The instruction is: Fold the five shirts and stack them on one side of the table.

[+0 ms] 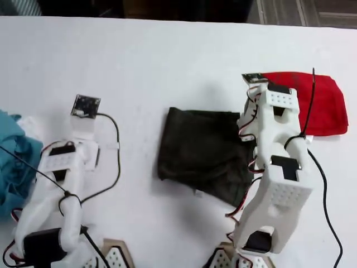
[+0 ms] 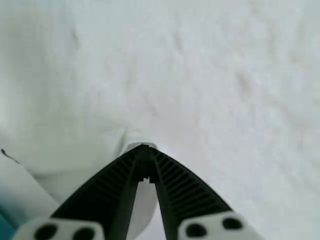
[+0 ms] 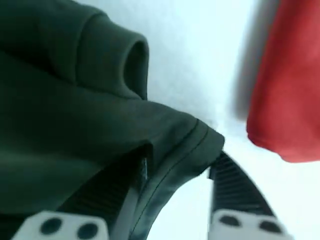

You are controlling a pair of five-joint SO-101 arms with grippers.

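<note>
Shirt hem (image 3: 186,144) inside parted right gripper (image 3: 177,170)

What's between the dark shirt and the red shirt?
Bare white table separates the dark shirt from the red shirt in the right wrist view; in the high view the right arm overhangs it.
</note>
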